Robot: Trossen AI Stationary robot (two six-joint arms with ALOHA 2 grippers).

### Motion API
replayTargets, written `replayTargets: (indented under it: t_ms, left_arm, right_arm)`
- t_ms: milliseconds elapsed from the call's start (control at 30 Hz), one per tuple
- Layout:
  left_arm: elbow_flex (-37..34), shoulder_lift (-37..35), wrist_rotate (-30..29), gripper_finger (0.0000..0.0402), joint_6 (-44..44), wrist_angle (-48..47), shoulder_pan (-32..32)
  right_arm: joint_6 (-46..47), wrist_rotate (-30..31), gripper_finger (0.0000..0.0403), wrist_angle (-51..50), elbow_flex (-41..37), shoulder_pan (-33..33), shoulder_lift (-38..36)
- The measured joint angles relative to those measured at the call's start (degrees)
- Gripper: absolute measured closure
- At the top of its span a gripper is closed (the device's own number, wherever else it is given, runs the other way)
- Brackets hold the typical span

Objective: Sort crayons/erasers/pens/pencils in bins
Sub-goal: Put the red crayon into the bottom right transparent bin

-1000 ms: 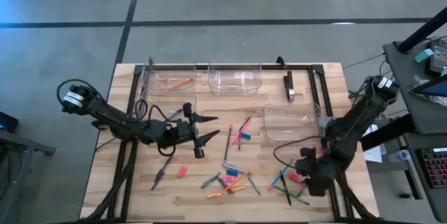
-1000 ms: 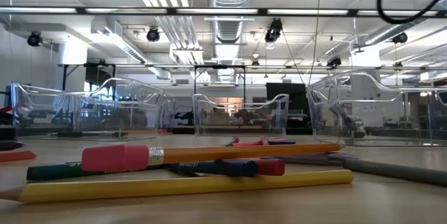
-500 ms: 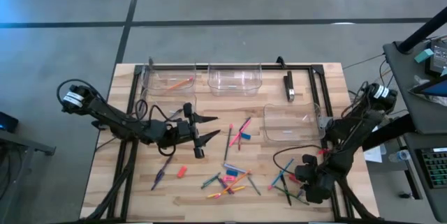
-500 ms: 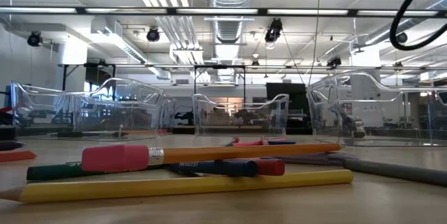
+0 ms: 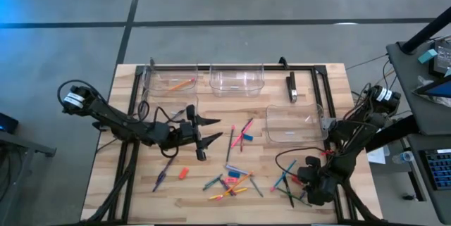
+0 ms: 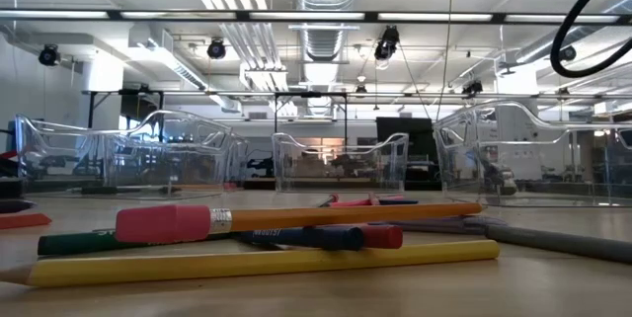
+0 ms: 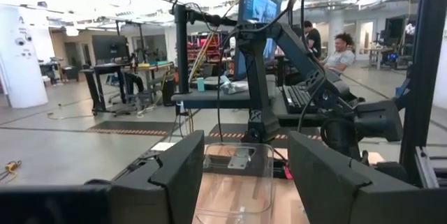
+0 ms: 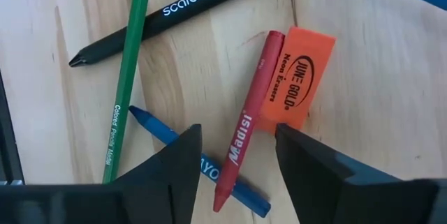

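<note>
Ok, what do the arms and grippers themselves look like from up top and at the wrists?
Both arms are dark, jointed, with black cables looping along them. The left gripper ends in two pointed black fingers, blocky and matte up close. The right gripper has the same black fingers. A white label sits near each arm's base.

Seated person [image 7: 340, 48] behind monitor [image 7: 260, 1] and desk [image 7: 209, 98].

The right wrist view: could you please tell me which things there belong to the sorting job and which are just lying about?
Belong to the job:
red crayon
blue crayon
orange eraser
black pen
green pencil
right gripper, open over the red crayon

Just lying about:
nothing but the bare table
</note>
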Motion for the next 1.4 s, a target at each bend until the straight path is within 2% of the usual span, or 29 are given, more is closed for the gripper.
replayTargets:
  t_ms: [267,533,833,1100,1233,1400]
  left_arm:
    - [0.1,0.0,0.0,0.0212,0.0,0.1,0.0]
    - [0.0,0.0,0.0,0.0212,-1.2,0.1,0.0]
    - [0.0,0.0,0.0,0.0212,-1.2,0.1,0.0]
    - [0.0,0.0,-0.1,0.0212,-1.2,0.1,0.0]
    - [0.0,0.0,-0.1,0.0212,-0.8,0.1,0.0]
    - [0.0,0.0,-0.1,0.0212,-0.8,0.1,0.0]
  right_arm:
    - [0.0,0.5,0.0282,-0.8,0.0,0.0,0.4]
    - [0.0,0.6,0.0310,-1.3,-0.1,0.0,0.4]
    - [0.0,0.3,0.0362,-1.3,-0.1,0.0,0.4]
    - [-3.0,0.8,0.0370,-4.6,3.5,-0.2,-1.3]
    - [-6.3,5.0,0.0371,-14.1,8.5,-0.3,-3.0]
    - [-12.3,17.8,0.0371,-27.2,15.8,-1.7,-6.9]
